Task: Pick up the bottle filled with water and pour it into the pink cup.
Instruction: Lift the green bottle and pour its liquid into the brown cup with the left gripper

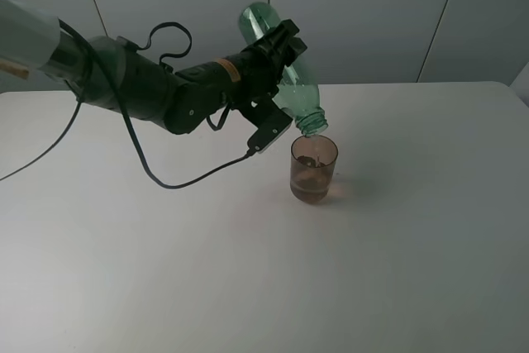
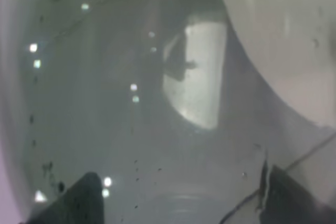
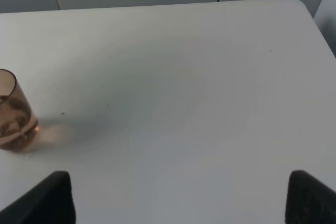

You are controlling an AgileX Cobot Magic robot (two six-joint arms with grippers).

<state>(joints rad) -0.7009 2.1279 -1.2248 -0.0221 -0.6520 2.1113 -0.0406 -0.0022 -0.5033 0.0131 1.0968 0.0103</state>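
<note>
My left gripper [image 1: 277, 49] is shut on the green-tinted bottle [image 1: 302, 103] and holds it tilted steeply, with the open neck pointing down just above the rim of the pink cup [image 1: 313, 169]. The cup stands upright on the white table [image 1: 413, 245] and holds some water. In the left wrist view the bottle [image 2: 131, 103] fills the picture between the dark fingertips [image 2: 79, 200]. The right wrist view shows the cup [image 3: 13, 114] at its left edge. My right gripper [image 3: 178, 198] is open and empty over bare table, away from the cup; it does not show in the exterior view.
A black cable [image 1: 165, 179] hangs from the left arm and loops down to the table in front of it. Grey wall panels stand behind the table's far edge [image 1: 413, 83].
</note>
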